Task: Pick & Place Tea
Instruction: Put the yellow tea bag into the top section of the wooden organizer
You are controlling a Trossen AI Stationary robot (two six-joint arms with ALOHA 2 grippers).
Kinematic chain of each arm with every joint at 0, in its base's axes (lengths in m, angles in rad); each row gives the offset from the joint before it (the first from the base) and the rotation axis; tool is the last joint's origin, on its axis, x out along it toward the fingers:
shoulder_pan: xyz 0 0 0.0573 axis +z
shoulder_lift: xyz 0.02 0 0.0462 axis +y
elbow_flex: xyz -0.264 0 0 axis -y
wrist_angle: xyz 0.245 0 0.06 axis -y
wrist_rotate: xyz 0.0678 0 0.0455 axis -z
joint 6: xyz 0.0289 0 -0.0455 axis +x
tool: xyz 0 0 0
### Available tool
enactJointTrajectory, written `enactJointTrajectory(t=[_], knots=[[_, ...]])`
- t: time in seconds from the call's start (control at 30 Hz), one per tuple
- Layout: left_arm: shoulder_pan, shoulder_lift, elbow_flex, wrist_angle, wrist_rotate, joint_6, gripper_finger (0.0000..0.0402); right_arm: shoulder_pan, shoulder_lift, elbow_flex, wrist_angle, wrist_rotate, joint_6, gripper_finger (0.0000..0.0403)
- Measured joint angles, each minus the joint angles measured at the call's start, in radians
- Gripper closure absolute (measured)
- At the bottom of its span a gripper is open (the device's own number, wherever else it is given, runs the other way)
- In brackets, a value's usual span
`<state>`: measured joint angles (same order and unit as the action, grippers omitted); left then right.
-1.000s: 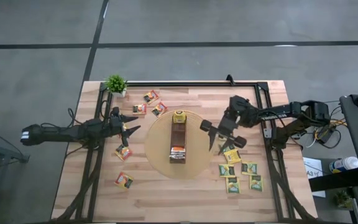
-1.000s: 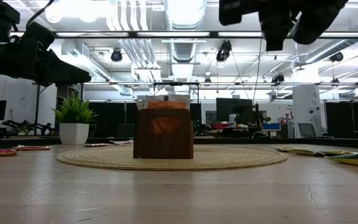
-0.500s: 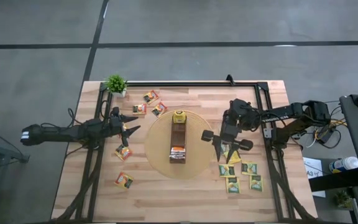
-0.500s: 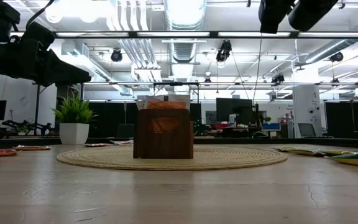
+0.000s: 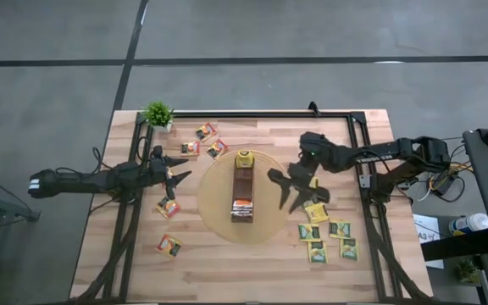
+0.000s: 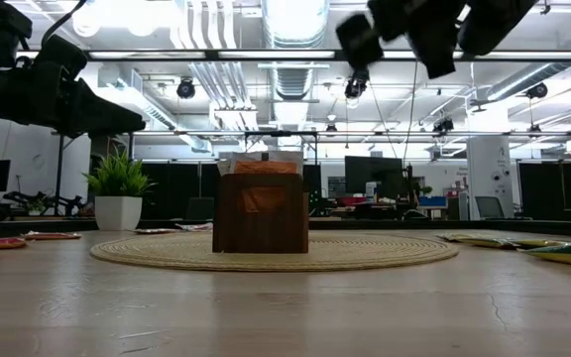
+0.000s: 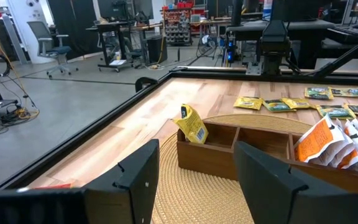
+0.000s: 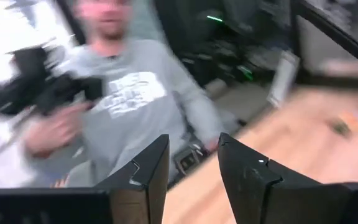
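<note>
A long narrow brown wooden box (image 5: 242,193) is sitting across the middle of a round woven straw disc (image 5: 214,209), with flat square tea sachets (image 5: 327,229) lying on the planks right of the disc and others (image 5: 169,206) left of it. The right gripper (image 5: 289,188) is hanging above the disc's right edge, fingers parted and holding nothing. The left gripper (image 5: 174,176) is waiting left of the disc, half open and empty.
</note>
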<state>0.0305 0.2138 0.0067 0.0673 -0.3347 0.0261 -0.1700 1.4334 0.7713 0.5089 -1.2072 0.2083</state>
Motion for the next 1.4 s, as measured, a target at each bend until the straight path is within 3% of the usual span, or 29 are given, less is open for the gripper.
enactJointTrajectory(t=[0.27,0.63,0.77,1.07,1.4], knots=[[0.000,0.000,0.000,0.000,0.000,0.000,0.0199,-0.036,-0.080,0.003,-0.414,0.215,0.002,0.0268],[0.000,0.000,0.000,0.000,0.000,0.000,0.0199,-0.037,-0.295,0.003,-1.117,0.942,-0.004,0.0268],[-0.001,0.000,0.000,0.000,0.000,0.000,0.0199,-0.037,-0.313,0.001,-1.272,1.120,0.015,0.0268],[-0.001,0.000,0.000,0.000,0.000,0.000,0.0199,-0.038,-0.232,-0.027,-1.324,1.236,0.021,0.0268],[-0.001,0.000,0.000,0.000,0.000,0.000,0.0199,-0.038,-0.114,-0.064,-1.306,1.260,0.000,0.0268]])
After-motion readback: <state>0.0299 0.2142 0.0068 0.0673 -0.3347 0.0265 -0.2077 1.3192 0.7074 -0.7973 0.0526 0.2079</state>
